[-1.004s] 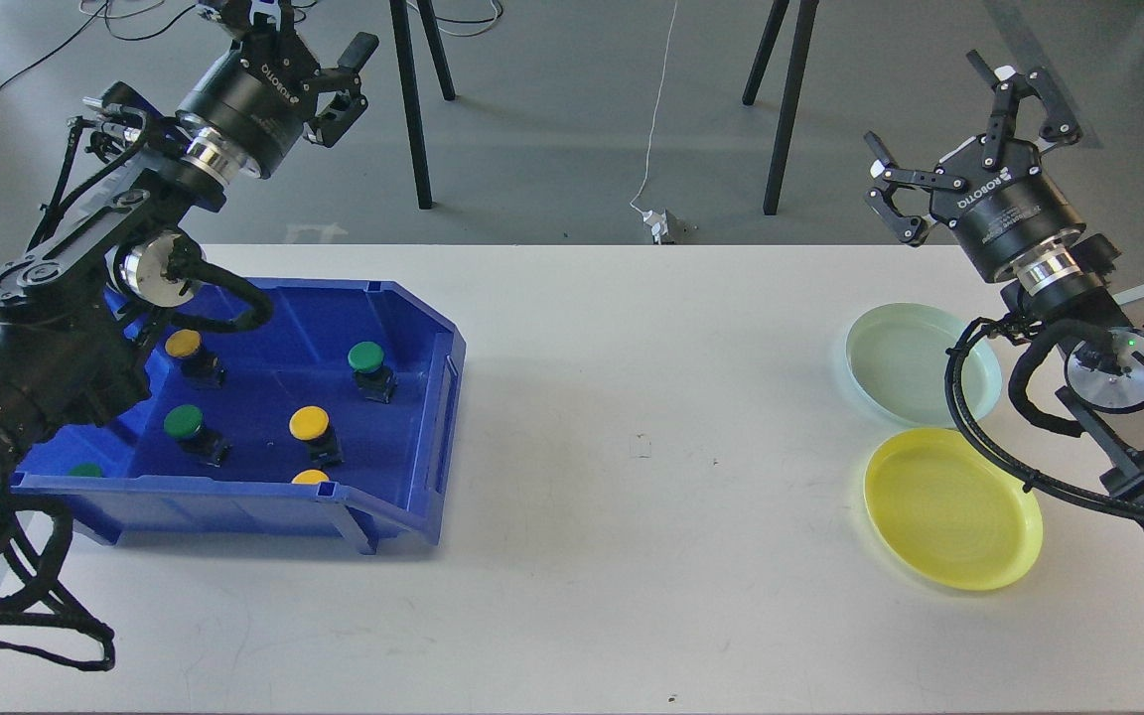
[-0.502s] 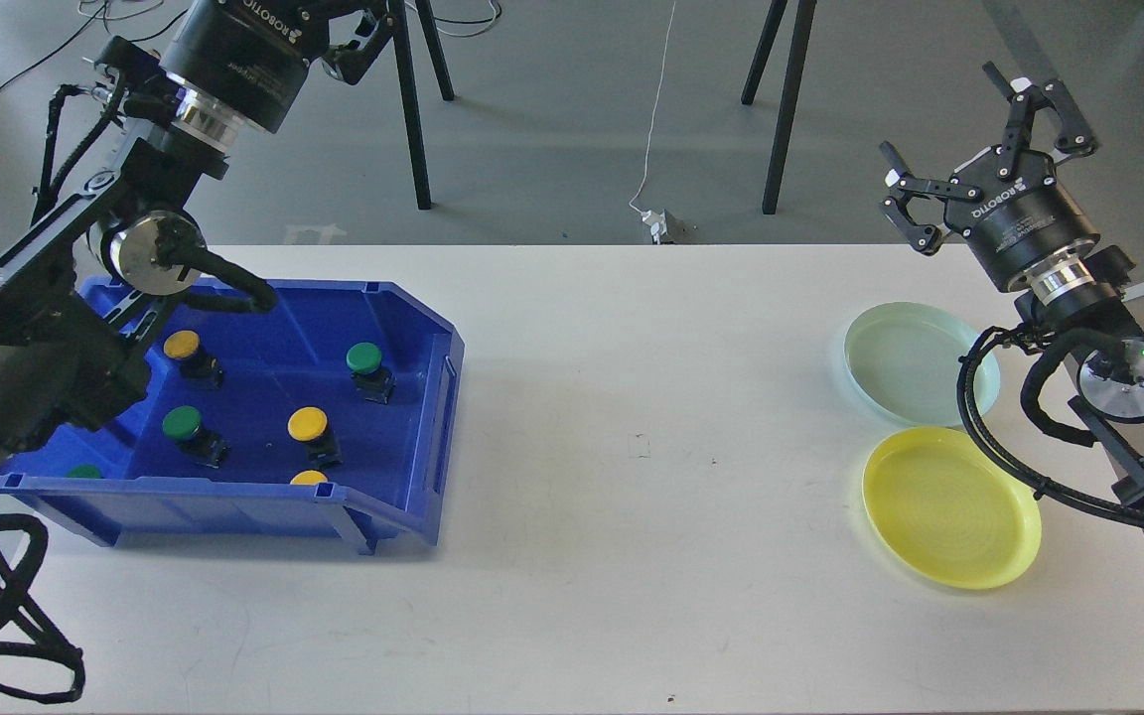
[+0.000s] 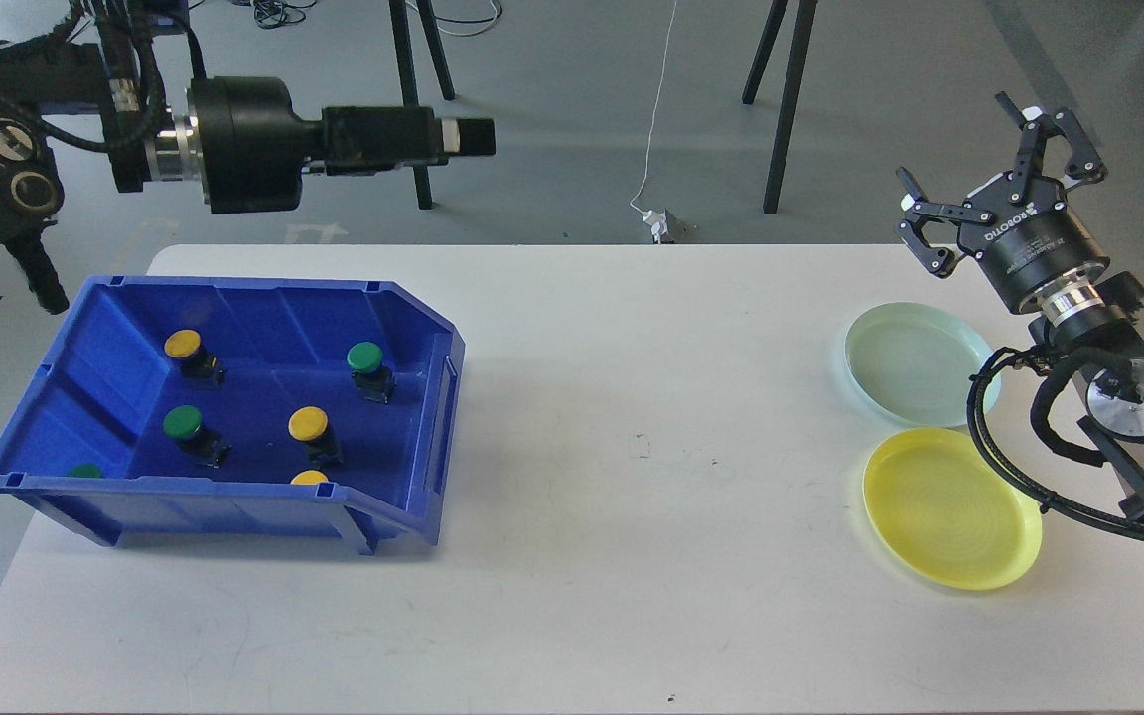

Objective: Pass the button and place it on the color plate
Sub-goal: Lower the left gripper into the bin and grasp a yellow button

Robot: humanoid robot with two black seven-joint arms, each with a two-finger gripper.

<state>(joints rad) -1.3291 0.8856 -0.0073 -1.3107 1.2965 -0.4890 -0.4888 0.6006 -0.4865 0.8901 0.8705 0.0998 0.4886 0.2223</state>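
Note:
Several push buttons lie in a blue bin (image 3: pixel 413 298) at the table's left: yellow caps (image 3: pixel 183 344) (image 3: pixel 308 423), green caps (image 3: pixel 365 356) (image 3: pixel 182 422), and two more half hidden behind the front wall. A pale green plate (image 3: pixel 915 362) and a yellow plate (image 3: pixel 949 506) sit at the right, both empty. My left gripper (image 3: pixel 468 139) is held high behind the bin, pointing right, seen side-on so its fingers cannot be told apart. My right gripper (image 3: pixel 959 149) is open and empty, raised above and behind the pale green plate.
The white table (image 3: pixel 632 556) spans the view. Black tripod legs (image 3: pixel 781 109) and cables stand on the grey floor behind it. My right arm's cable loops over the plates' right edges.
My left arm has swung up off the bin and now lies level, pointing right, leaving the bin fully uncovered. My right gripper has drifted slightly right, still open.

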